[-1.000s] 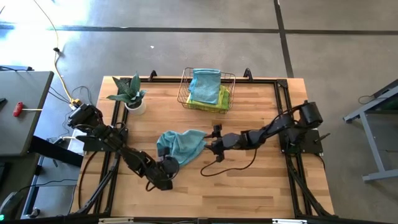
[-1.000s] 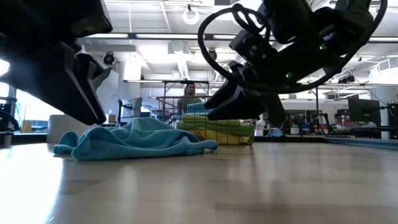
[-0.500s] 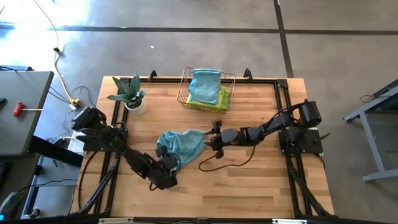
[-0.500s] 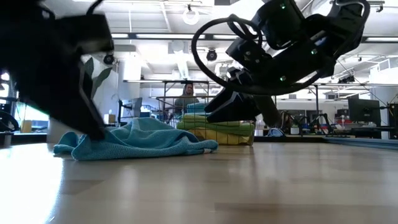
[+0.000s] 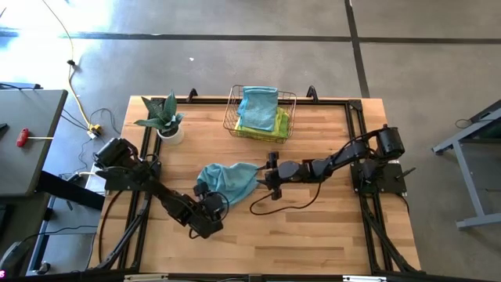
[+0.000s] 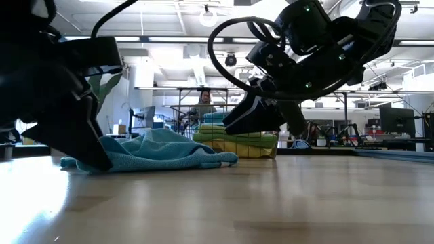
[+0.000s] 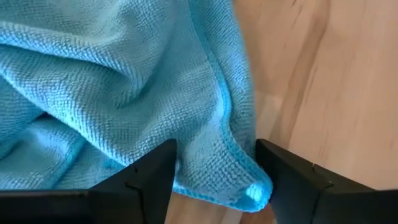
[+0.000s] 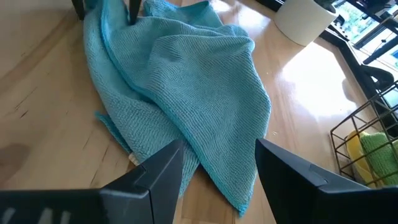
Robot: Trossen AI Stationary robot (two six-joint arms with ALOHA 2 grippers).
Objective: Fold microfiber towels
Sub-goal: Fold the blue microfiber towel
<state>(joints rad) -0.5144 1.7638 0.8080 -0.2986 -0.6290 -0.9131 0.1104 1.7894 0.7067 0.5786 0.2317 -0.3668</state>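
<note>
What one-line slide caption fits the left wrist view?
Open left gripper straddling a corner of the crumpled teal towel on the wooden table.

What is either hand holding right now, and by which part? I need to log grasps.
Nothing is held. The left hand is open astride a corner of the teal towel; the right hand is open above its other edge.

left gripper (image 6: 91, 159) touching teal towel (image 6: 159, 150) | right gripper (image 6: 247, 118) above its far edge | wire basket (image 6: 227, 129) behind
</note>
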